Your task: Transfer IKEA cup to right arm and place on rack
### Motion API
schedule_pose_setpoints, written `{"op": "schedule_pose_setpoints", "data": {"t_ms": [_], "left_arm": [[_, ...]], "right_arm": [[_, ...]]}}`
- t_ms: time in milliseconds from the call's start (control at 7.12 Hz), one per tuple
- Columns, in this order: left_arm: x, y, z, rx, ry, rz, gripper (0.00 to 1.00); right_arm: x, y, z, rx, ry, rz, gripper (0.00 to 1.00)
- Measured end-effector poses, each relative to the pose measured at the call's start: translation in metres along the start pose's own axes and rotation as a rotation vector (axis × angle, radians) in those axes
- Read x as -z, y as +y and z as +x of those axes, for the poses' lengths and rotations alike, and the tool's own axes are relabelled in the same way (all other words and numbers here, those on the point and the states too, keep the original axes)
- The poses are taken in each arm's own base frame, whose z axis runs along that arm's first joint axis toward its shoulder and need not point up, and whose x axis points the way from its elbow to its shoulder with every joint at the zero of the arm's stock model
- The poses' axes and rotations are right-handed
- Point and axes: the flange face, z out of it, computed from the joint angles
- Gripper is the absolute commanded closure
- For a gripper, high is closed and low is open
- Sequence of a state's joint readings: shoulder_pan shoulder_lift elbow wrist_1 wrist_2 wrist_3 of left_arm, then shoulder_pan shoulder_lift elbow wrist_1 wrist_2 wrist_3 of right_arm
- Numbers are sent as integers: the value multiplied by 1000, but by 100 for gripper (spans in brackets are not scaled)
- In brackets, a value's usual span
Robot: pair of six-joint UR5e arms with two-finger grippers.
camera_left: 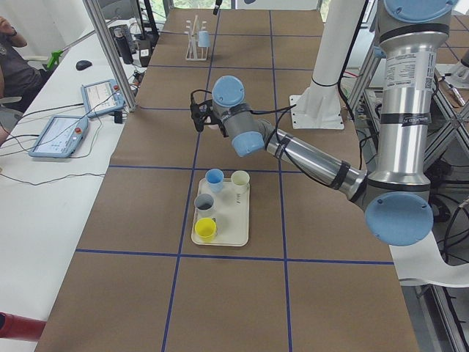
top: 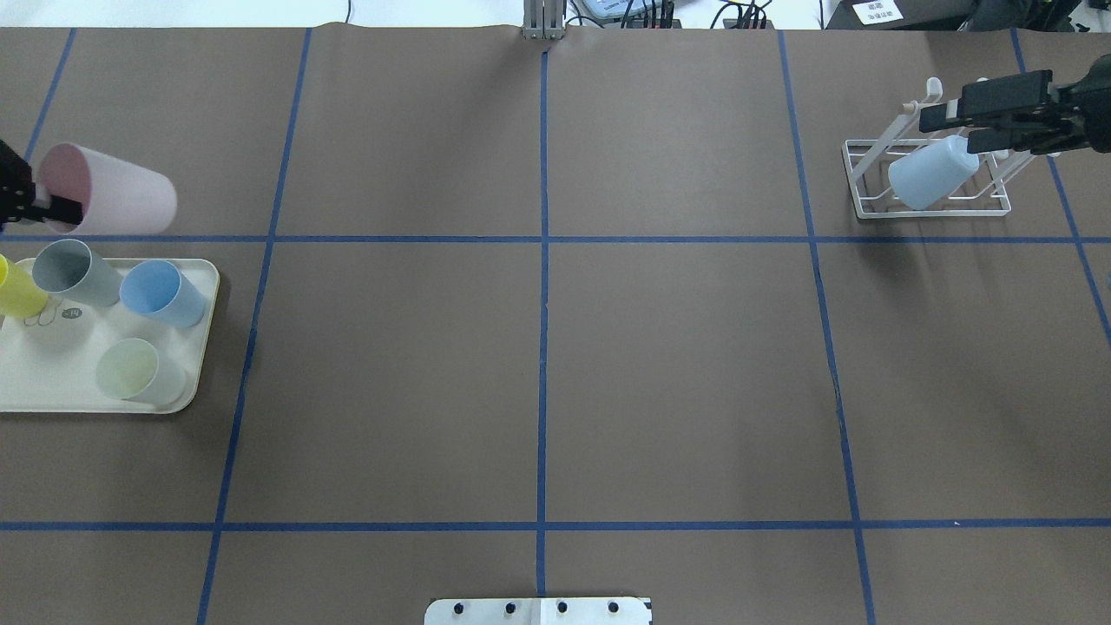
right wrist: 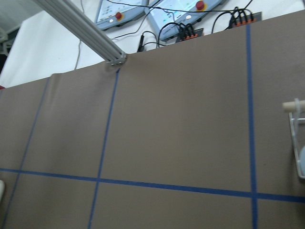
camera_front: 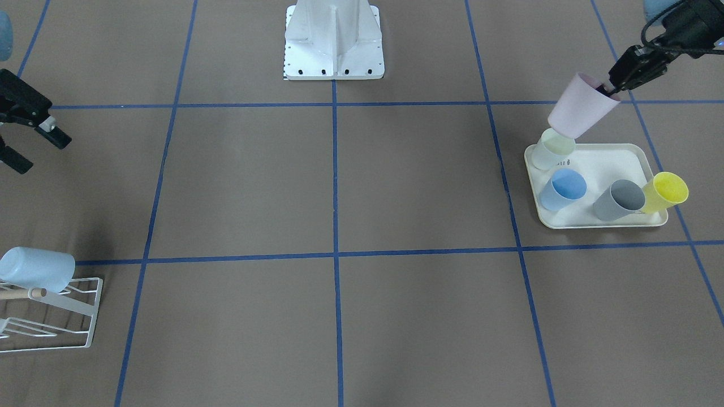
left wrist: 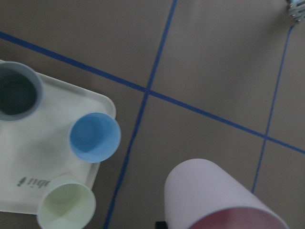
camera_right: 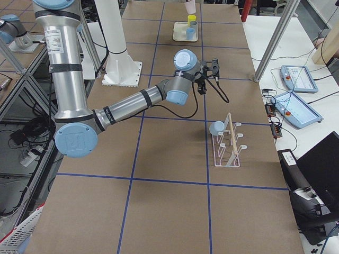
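Your left end effector (camera_front: 613, 87) was clamped on the rim of the pink cup (camera_front: 580, 107), which hung tilted in the air near the tray (camera_front: 622, 158). Your right end effector (camera_front: 39, 152) had its fingers apart by the rack (camera_front: 85, 316). You needed to carry the cup slowly to the middle.

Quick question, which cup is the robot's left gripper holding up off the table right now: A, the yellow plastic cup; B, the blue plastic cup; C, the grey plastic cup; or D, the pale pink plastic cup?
D: the left gripper is pinched on the rim of the pale pink plastic cup, which hangs tilted in the air.
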State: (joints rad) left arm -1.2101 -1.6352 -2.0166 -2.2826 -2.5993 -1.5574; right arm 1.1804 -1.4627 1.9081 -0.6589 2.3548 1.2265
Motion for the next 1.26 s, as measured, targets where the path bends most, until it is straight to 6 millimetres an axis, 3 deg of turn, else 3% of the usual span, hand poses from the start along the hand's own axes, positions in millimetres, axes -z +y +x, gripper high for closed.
{"op": "schedule_pose_setpoints", "data": {"t_ms": [281, 561, 842, 983, 1263], "left_arm": [[-26, 29, 79, 46, 112, -60, 100], [-74, 72, 124, 114, 286, -55, 100], [-124, 132, 134, 200, 481, -152, 100], [-136, 151, 133, 244, 538, -213, 100], [-149, 164, 135, 355, 660, -333, 100]], "right_arm": [[-8, 25, -33, -1, -164, -22, 1], [-15, 39, -68, 8, -298, -58, 1], [-25, 42, -121, -30, -404, -109, 1], [-29, 46, -150, -46, -451, -140, 1], [-38, 56, -194, -91, -519, -196, 1]]}}
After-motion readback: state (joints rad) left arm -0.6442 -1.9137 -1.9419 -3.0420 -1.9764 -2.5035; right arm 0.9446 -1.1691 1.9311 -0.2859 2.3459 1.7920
